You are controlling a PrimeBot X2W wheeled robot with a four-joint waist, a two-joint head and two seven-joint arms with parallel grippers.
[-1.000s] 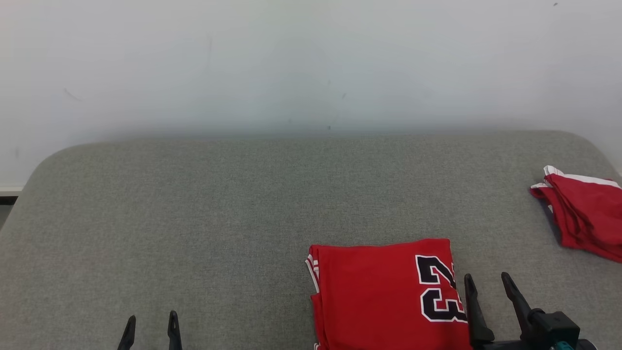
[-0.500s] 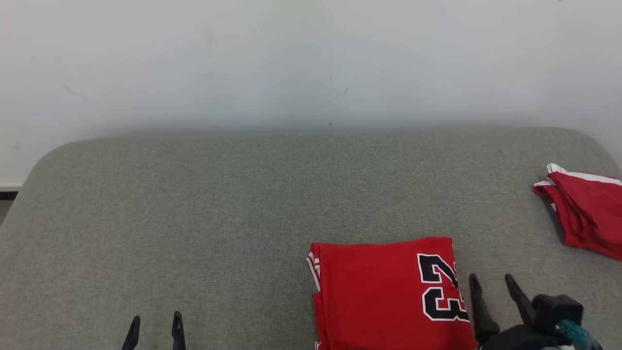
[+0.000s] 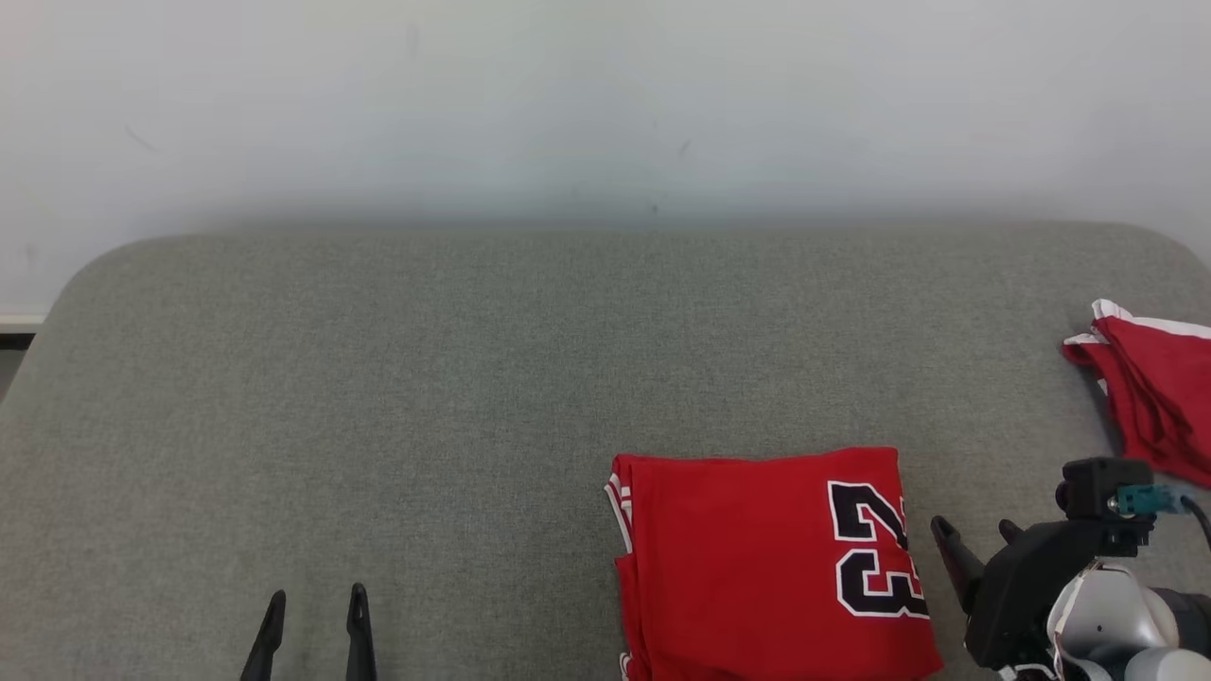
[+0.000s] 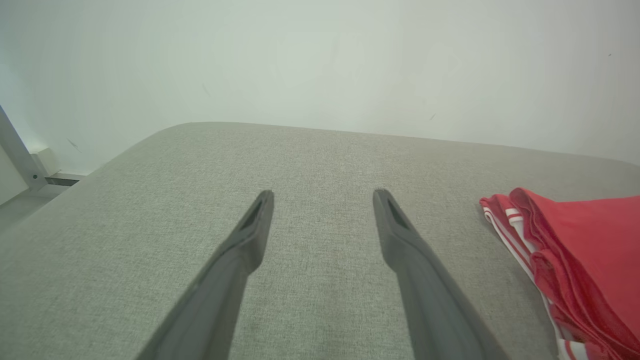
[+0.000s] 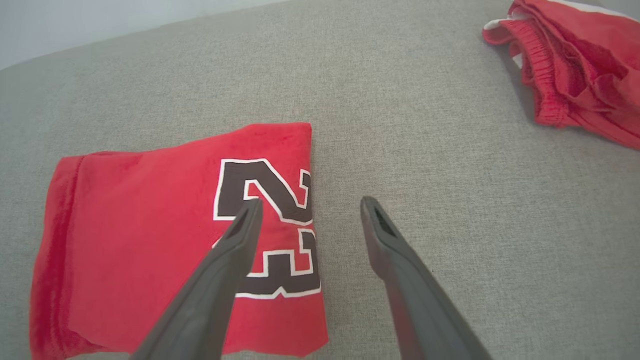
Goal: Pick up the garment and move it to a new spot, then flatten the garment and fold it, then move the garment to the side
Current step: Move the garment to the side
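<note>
Over the last second our head camera has tipped a little, so everything sits slightly shifted; the jersey [image 3: 757, 558] itself has not moved and lies folded, number up, at the near right of the worktop [image 3: 426, 397]. The real change is the right gripper [image 3: 973, 526]: it stood upright just beside the jersey's right edge, and now its wrist has swung up and round, so the jaws, wide open and empty, slant in toward that edge. The left gripper [image 3: 317, 593] has stayed low at the near left, jaws open, well apart from the cloth. We judge folding done and the move to the side about to begin. The jersey's near edge is cut off in the head view, the right fingers are half hidden behind their own wrist, the shorts [image 3: 1149, 388] run off the right border, and we cannot tell whether a fingertip touches the cloth
</note>
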